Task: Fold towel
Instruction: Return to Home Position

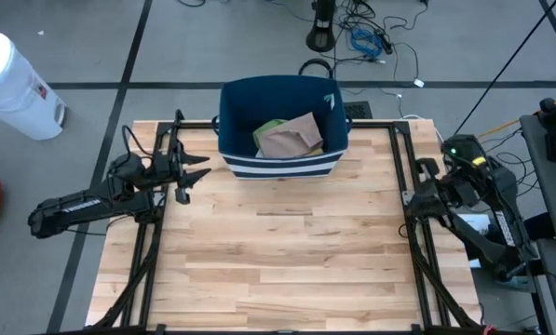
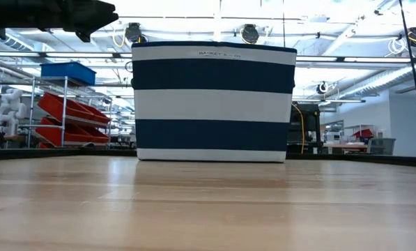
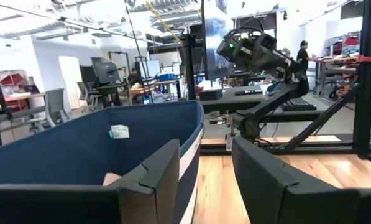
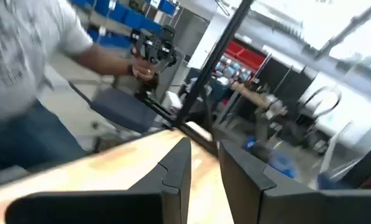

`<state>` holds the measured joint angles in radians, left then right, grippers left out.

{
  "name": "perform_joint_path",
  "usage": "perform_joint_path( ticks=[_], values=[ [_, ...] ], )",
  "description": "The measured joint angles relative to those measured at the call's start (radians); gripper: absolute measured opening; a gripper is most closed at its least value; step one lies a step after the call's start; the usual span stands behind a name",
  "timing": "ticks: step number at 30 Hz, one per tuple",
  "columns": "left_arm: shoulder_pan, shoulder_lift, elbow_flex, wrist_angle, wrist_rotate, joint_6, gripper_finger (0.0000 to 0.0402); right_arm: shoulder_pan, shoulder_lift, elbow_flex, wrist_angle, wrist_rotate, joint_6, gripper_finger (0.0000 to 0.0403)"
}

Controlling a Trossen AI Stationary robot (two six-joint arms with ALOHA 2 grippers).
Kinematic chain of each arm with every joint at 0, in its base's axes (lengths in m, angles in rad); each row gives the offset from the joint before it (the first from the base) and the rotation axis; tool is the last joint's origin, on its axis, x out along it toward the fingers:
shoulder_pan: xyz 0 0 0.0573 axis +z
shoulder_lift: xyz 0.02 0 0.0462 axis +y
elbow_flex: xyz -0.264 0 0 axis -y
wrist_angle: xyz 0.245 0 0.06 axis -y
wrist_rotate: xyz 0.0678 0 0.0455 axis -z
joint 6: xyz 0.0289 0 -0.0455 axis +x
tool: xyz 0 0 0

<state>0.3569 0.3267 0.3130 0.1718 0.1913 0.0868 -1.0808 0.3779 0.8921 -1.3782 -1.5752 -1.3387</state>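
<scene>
We risk clipping the bin (image 1: pixel 278 166) with the spread, empty left hand (image 3: pixel 205 147); the slightly parted right hand (image 4: pixel 205 147) moves apart.

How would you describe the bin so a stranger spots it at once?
Find the wooden table. At the middle of its far edge stands the bin. It alone has navy and white stripes, and folded towels lie inside.

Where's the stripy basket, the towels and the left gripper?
stripy basket (image 1: pixel 279 166): high view, on its striped front wall.
towels (image 1: pixel 291 140): high view, on the tan one lying on top.
left gripper (image 1: pixel 194 175): high view, midway between its open fingertips.
</scene>
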Motion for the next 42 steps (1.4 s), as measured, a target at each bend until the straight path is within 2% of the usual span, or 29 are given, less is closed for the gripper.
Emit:
perform_joint_path(
  ticks=[2,6,12,18,25,28,35,39,42],
  values=[
    [0.0,0.0,0.0,0.002,0.0,-0.002,0.0154,0.0,-0.032,0.0,0.065,0.002,-0.002,0.007],
    [0.0,0.0,0.0,0.003,0.0,-0.007,0.0154,0.0,-0.061,0.001,0.242,0.037,0.096,0.007],
    [0.0,0.0,0.0,0.003,0.0,-0.028,0.0154,0.0,-0.076,0.0,0.376,0.281,0.125,0.007],
    [0.0,0.0,0.0,0.003,0.0,-0.051,0.0154,0.0,-0.076,0.0,0.582,0.488,0.127,0.007],
    [0.0,0.0,0.0,0.003,-0.011,-0.057,0.0154,0.0,-0.076,0.0,0.93,0.635,0.284,0.007],
    [0.0,0.0,0.0,0.003,-0.017,-0.058,0.0154,0.0,-0.076,0.0,1.121,0.712,0.379,0.007],
    [0.0,0.0,0.0,0.002,-0.017,-0.059,0.0154,0.0,-0.08,0.0,1.52,1.094,0.797,0.007],
    [0.0,0.0,0.0,0.0,-0.017,-0.058,0.0154,0.0,-0.113,0.0,1.603,1.292,1.072,0.007],
    [0.0,0.0,0.0,-0.014,-0.016,-0.051,0.0154,0.0,-0.142,0.0,1.576,1.319,1.163,0.007]
  ],
)
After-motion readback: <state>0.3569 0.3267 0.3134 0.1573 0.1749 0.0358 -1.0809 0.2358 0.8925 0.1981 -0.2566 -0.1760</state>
